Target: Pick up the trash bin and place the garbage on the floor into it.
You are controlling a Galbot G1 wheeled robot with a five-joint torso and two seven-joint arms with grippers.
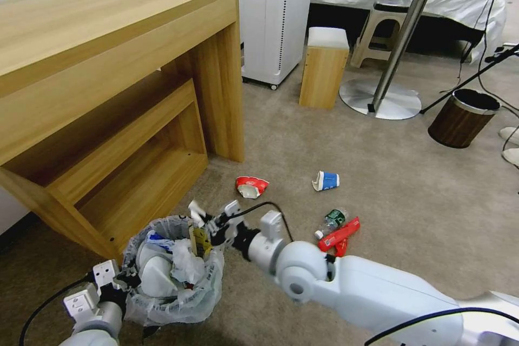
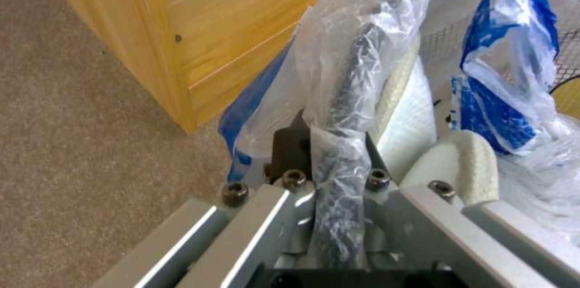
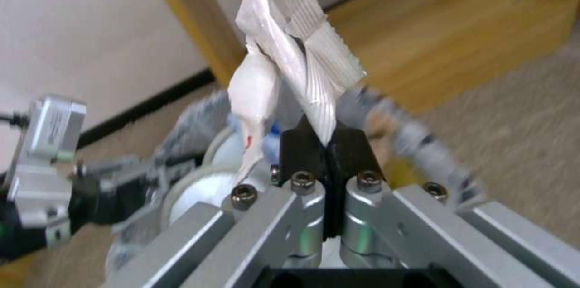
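Jaws of the left gripper (image 1: 120,279) are pinching the rim of the trash bin (image 1: 173,270) in the head view, on the bin's side near the wooden desk (image 1: 108,92). The bin is sitting low beside the desk's foot, over the floor (image 1: 324,146), and is holding white slippers and crumpled plastic. The right gripper (image 1: 208,221) is hovering over the bin's opening on the side opposite the left gripper, its jaws closed on a white wrapper (image 1: 195,210). Beyond the bin, a crushed red-white cup (image 1: 252,186), a blue-white cup (image 1: 325,180), a green-labelled bottle (image 1: 331,221) and a red packet (image 1: 339,235) are lying on the carpet. A brown wood-grain bin (image 1: 463,118) is standing well apart from the trash bin, near the round table's base.

From the left wrist, the left gripper (image 2: 335,143) is clamping the bag-wrapped rim of the trash bin (image 2: 353,75) between narrow jaws, with a white slipper (image 2: 453,161) and a blue-and-white plastic bag (image 2: 501,88) lying just inside.

From the right wrist, the right gripper (image 3: 326,136) is holding the white wrapper (image 3: 290,52) with its jaws pressed together, the wrapper standing up above the trash bin (image 3: 199,179); the left gripper (image 3: 54,179) is showing at the bin's far rim.
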